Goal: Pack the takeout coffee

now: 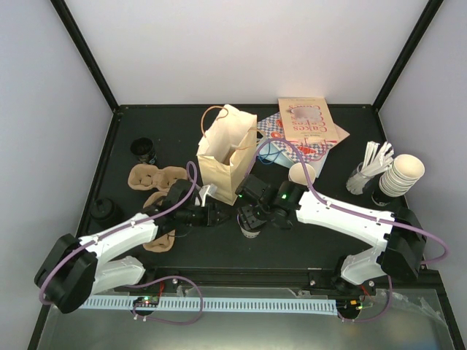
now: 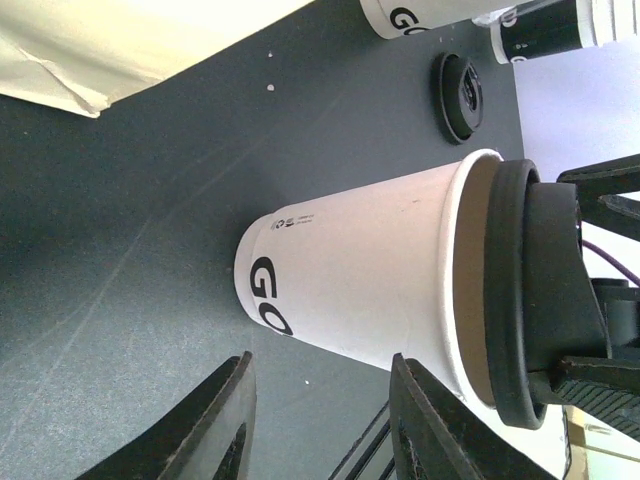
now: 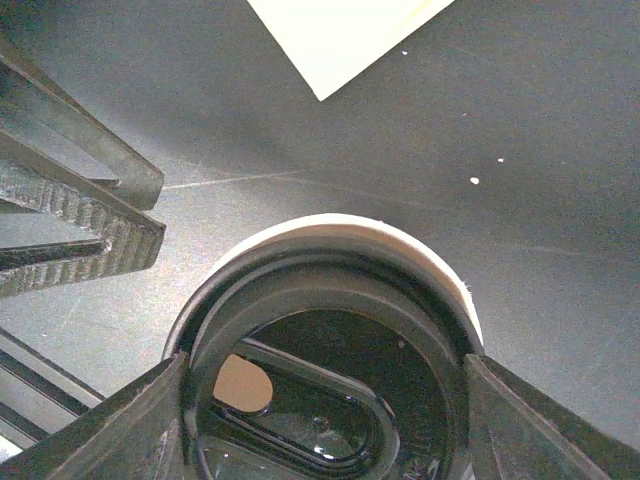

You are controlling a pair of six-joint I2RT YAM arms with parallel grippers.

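The takeout coffee (image 1: 250, 227) is a cream-white paper cup standing in front of the tan paper bag (image 1: 226, 152). In the left wrist view the cup (image 2: 370, 280) has its black lid (image 2: 530, 290) held over the rim with a gap showing. My right gripper (image 1: 252, 214) is shut on the lid from above. In the right wrist view the lid (image 3: 330, 380) fills the space between my right gripper's (image 3: 325, 430) fingers, with the cup rim (image 3: 400, 240) beyond. My left gripper (image 1: 217, 216) is open just left of the cup; its fingers (image 2: 225, 420) stop short of the cup.
Brown cup carriers (image 1: 157, 179) lie at the left, with loose black lids (image 1: 144, 149) nearby. A lidless cup (image 1: 301, 173), a stack of cups (image 1: 401, 175) and stirrers (image 1: 372, 162) stand at the right. Printed papers (image 1: 303, 124) lie behind the bag.
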